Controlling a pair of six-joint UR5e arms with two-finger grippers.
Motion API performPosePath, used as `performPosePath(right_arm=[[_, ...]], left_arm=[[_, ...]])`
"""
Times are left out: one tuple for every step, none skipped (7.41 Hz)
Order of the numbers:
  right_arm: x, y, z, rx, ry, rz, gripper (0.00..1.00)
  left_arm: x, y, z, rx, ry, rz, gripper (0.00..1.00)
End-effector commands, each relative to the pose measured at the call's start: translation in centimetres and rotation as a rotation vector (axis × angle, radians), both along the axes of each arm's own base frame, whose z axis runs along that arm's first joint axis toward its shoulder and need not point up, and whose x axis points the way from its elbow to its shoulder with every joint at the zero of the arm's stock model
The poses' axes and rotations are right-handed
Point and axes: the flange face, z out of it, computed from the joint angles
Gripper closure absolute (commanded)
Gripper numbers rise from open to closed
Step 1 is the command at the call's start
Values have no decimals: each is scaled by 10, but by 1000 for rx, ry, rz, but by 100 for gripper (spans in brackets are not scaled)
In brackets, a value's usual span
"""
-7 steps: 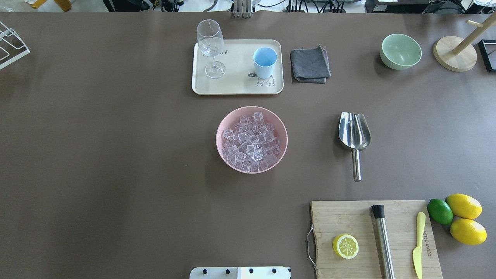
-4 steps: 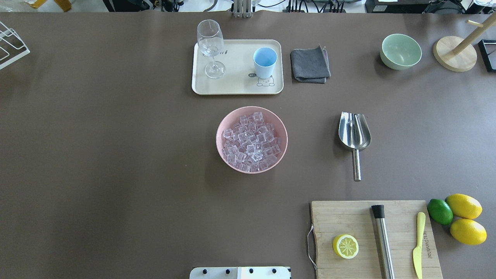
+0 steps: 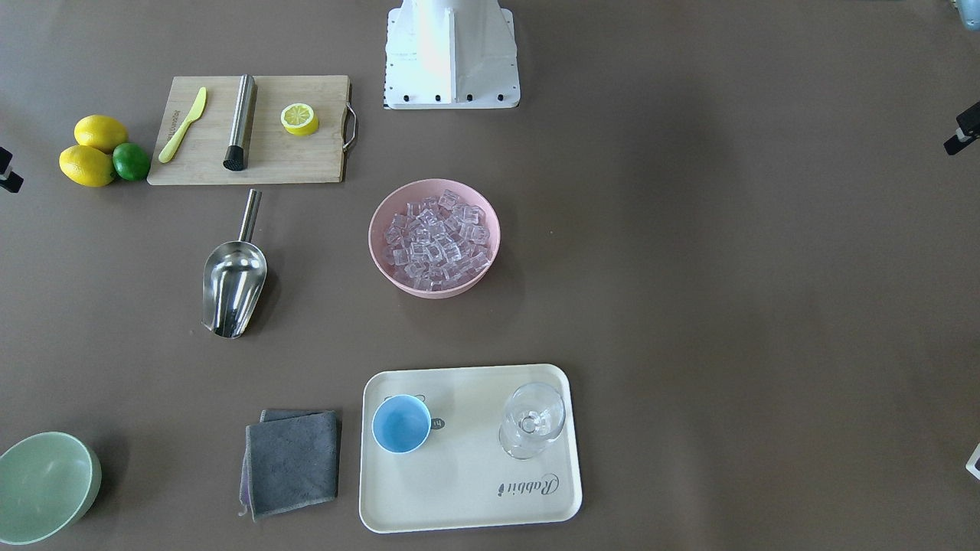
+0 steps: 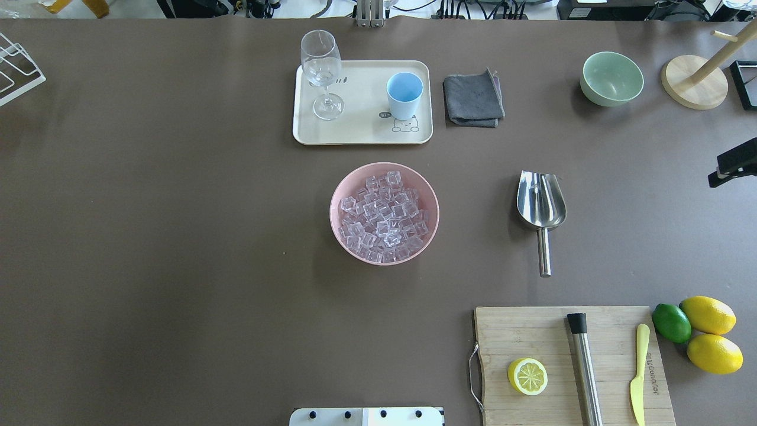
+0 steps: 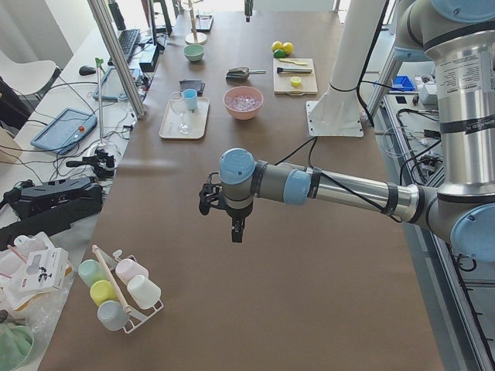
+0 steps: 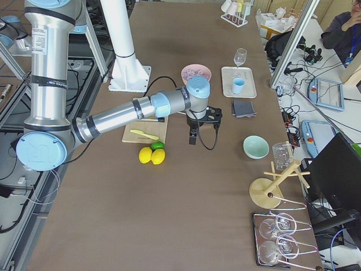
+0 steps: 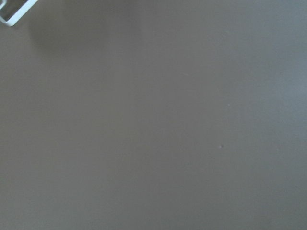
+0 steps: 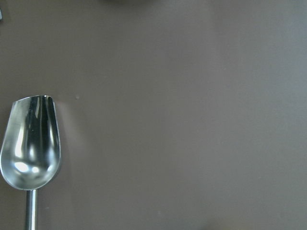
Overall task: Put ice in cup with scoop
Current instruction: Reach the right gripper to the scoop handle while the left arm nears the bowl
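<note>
Pink bowl [image 4: 346,184] mid-table, heaped with ice [image 4: 383,218]. Cup [image 4: 404,94] upright on tray [image 4: 361,127], empty, glass [image 4: 321,71] beside. Scoop [image 4: 541,201] flat on table [image 4: 177,236] right of bowl, trough empty. Right gripper [image 6: 193,137] hangs near scoop, left gripper [image 5: 236,230] well apart. We can't tell either's opening.

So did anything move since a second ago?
The robot's right hand has just poked in at the right edge of the overhead picture, on the scoop's side. It has grabbed nothing. The scoop, ice and cup stayed put.
</note>
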Motion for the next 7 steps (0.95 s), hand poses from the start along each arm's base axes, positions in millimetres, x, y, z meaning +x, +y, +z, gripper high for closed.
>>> performPosePath(right_arm=[[-109,14,-62,-112,-19,5,1],[-149,30,-80,-106,10,2,1],[-184,45,-91,-82,18,-2,1],[-211,55,-95,-40,18,24,1],[-242,49,-93,-15,38,28,1],[-266,39,-88,-23,52,12,1],[-272,35,-86,-20,55,-2,1]], left_arm=[[67,-25,-81,207,40,141,1],[91,-26,-98,342,74,191,1],[121,-20,-100,478,119,253,1],[127,-27,-95,539,144,262,1],[147,-28,-103,619,171,296,1],[165,-24,-97,664,195,331,1],[182,-39,-77,693,256,372,1]])
